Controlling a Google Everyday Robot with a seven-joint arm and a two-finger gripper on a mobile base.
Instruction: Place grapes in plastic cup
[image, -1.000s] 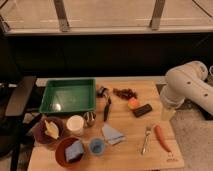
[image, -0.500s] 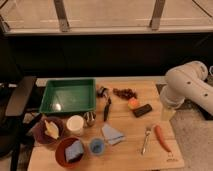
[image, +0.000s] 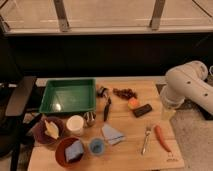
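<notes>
Wooden worktop (image: 125, 156) below a dark window wall: the grapes (image: 125, 93) lie near its far edge, right of a green tray (image: 68, 95) and just behind an orange fruit (image: 133, 103). The plastic cup (image: 96, 146), light blue, stands well apart from them at the near edge, beside a red-brown bowl (image: 59, 149) holding a blue sponge (image: 75, 150). A white robot arm (image: 190, 86) hangs at the right edge, its end effector (image: 168, 106) well above the worktop's right end, clear of the grapes; whether it is apart or together cannot be told.
</notes>
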